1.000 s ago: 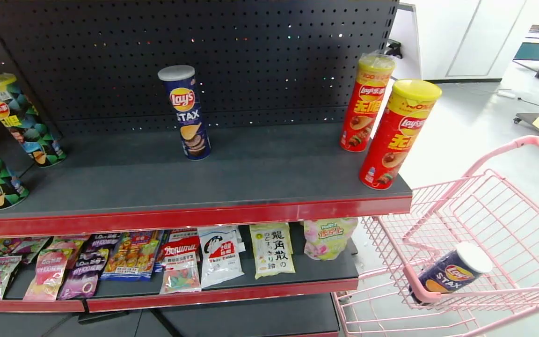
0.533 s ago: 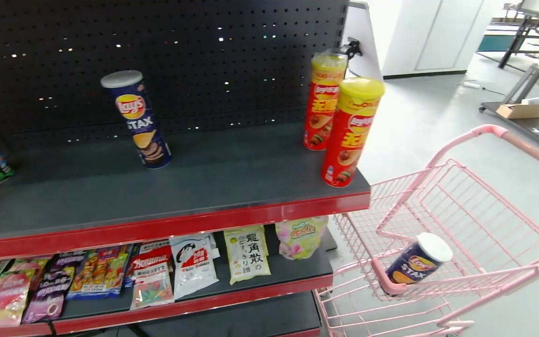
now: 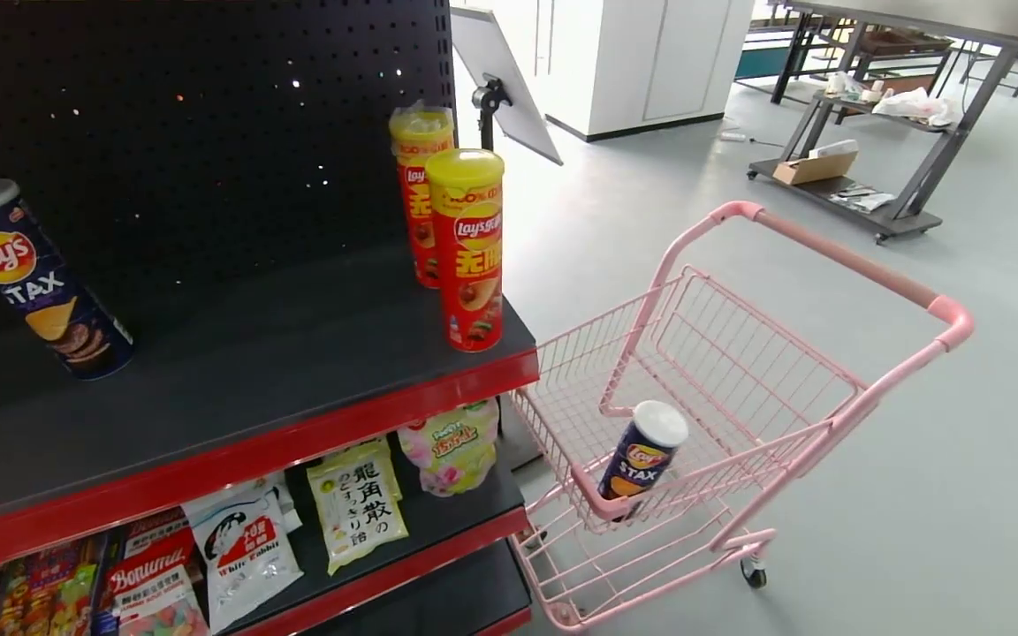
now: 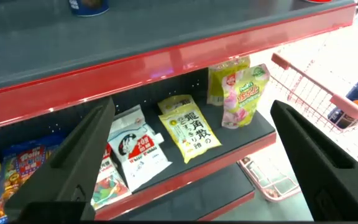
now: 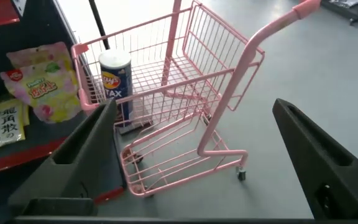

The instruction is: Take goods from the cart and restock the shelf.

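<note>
Both arms hang low with nothing in them: the left gripper (image 4: 191, 118) has its jaws spread wide before the lower shelf; the right gripper (image 5: 194, 106) is just as wide, facing the pink cart (image 5: 247, 50).

From the head view, the yellow snack bag (image 3: 354, 503) and the green-and-pink pouch (image 3: 449, 442) lie on the lower shelf at about 7 o'clock. The pink cart (image 3: 836, 256) stands beside the shelf end at 4 o'clock; one blue chips can (image 3: 641, 450) leans in the basket's near corner, white lid up, and nothing touches it.

On the upper shelf board (image 3: 253, 353), at 9 o'clock, a matching blue can (image 3: 32, 283) stands upright; two red cans (image 3: 467, 252) stand one behind the other at the end nearest the cart; bare board lies between the blue can and the red pair.

This looks like the start of a fetch, the pick not yet begun. The next move likely falls to the right arm: reach over the basket rim, close on the can's body, lift it clear of the wire, then stand it beside its blue twin.
</note>
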You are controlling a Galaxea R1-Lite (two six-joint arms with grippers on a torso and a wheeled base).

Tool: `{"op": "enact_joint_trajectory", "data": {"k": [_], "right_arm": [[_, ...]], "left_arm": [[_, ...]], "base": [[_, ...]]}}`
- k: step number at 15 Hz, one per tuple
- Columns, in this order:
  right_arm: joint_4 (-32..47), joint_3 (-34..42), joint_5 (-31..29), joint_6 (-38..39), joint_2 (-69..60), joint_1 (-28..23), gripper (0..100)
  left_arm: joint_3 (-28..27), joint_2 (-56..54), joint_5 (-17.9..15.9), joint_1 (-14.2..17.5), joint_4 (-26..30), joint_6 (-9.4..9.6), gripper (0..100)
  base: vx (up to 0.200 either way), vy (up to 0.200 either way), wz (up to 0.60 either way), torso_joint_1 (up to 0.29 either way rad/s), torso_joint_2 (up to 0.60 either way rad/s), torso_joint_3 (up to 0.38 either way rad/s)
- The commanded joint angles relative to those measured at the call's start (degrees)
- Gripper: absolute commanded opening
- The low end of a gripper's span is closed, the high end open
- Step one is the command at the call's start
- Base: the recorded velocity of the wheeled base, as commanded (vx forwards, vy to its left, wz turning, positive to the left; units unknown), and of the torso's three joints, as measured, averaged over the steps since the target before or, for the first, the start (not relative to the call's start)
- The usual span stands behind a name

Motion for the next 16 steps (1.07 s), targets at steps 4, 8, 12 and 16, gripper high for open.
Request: {"op": "enact_joint_trajectory", "data": {"k": [4, 8, 12, 16], "right_arm": [[0.1, 0.0, 0.0, 0.1, 0.1, 0.0, 100], [0.0, 0.0, 0.0, 0.1, 0.1, 0.0, 100], [0.1, 0.0, -0.1, 0.1, 0.1, 0.0, 100], [0.1, 0.0, -0.3, 0.0, 0.1, 0.0, 100]], "left_arm": [[0.0, 0.0, 0.0, 0.0, 0.0, 0.00, 100], [0.0, 0.0, 0.0, 0.0, 0.0, 0.00, 100], [0.0, 0.0, 0.1, 0.0, 0.0, 0.00, 100], [0.0, 0.0, 0.1, 0.0, 0.0, 0.00, 100]], "base": [[0.000, 0.000, 0.00, -0.065, 0.16, 0.090], [0.000, 0.000, 0.00, -0.137, 0.36, 0.228], [0.000, 0.000, 0.00, -0.148, 0.42, 0.266], [0.000, 0.000, 0.00, -0.179, 0.54, 0.360]]}}
